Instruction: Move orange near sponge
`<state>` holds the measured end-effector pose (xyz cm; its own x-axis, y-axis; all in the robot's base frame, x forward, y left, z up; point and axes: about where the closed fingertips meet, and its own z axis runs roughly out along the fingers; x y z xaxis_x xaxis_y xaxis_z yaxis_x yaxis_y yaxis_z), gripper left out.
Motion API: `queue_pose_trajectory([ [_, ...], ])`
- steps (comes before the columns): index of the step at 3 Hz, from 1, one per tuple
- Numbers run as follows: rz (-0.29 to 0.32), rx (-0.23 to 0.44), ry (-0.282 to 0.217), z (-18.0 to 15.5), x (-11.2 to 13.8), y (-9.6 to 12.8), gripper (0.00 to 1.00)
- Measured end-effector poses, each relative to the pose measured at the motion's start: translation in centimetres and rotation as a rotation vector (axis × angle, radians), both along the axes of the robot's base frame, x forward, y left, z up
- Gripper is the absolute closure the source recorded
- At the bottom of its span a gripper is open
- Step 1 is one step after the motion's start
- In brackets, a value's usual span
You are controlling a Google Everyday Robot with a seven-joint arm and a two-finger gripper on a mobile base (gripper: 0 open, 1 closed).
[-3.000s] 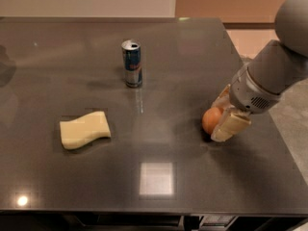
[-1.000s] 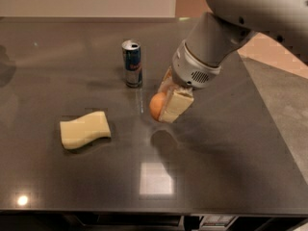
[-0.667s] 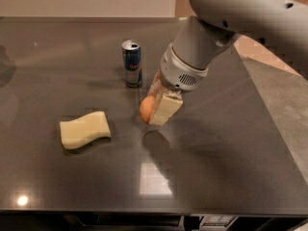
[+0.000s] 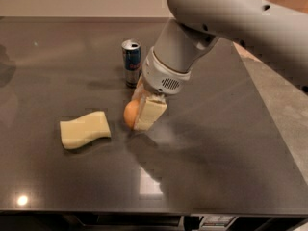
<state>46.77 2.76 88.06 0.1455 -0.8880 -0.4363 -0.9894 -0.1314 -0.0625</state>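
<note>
I'm watching the gripper (image 4: 138, 119) hanging low over the middle of the table (image 4: 216, 167), pointing down and tilting slightly to the left, and it is clenching the orange (image 4: 129, 114). The fruit is sitting pressed against the left face of the pale near finger (image 4: 151, 112), while the far finger is hiding behind the fruit. I cannot tell whether the orange is touching the tabletop or riding just above it; a dark shadow is lying directly under it and trailing toward me. Above the finger, the white wrist (image 4: 163, 76) with its small vent grille is leaning up and to the right, joining the thick grey arm (image 4: 231, 13), which is crossing the top right of the view and covering part of the table's far edge. To the left of the orange, the sponge (image 4: 85, 129) is lying flat on the table, pale yellow with wavy edges, its right end near the fruit but with a strip of bare dark surface showing between them, so the two are not touching. Behind the gripper and a little to the left, the can (image 4: 131, 62) is standing upright, blue and silver, close to the wrist but apart from it. The table is dark grey and glossy, throwing back a square patch of light near the front edge. Past the table's right edge, a grey floor (image 4: 288, 109) is showing.
</note>
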Motion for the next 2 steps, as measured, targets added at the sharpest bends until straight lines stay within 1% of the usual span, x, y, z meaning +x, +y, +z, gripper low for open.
queue_pose_trajectory([
  [1, 0.023, -0.001, 0.004, -0.41, -0.64, 1.28, 0.82],
  [2, 0.030, 0.001, 0.002, -0.52, -0.75, 1.96, 0.59],
])
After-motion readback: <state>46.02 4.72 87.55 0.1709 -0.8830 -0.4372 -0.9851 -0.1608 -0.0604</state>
